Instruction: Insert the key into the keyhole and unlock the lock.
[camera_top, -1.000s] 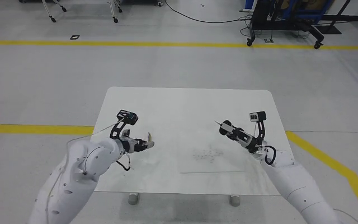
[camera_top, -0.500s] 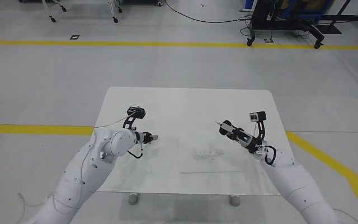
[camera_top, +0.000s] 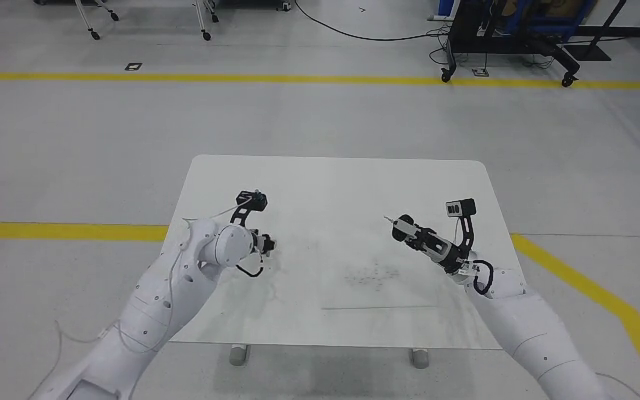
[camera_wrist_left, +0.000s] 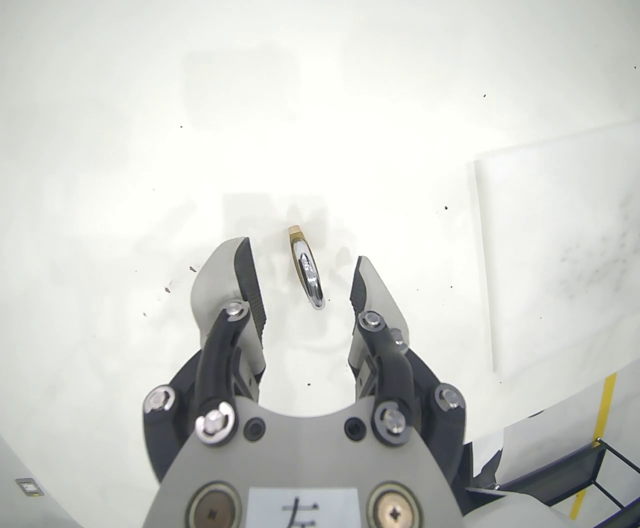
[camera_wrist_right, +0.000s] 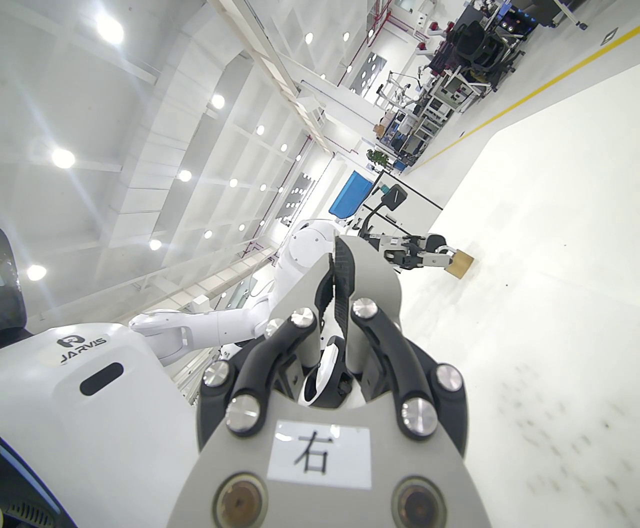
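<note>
Left end effector (camera_wrist_left: 300, 256) open astride the lock (camera_wrist_left: 306, 272); right end effector (camera_wrist_right: 343, 250) pinches the key (camera_top: 388, 219).

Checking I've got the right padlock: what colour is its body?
The padlock has a brass-gold body and silvery shackle; the right wrist view shows it best.

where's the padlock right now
In the left wrist view the padlock sits on the white table, on the robot's left side, between the fingers of the open left tool, touching neither.
</note>
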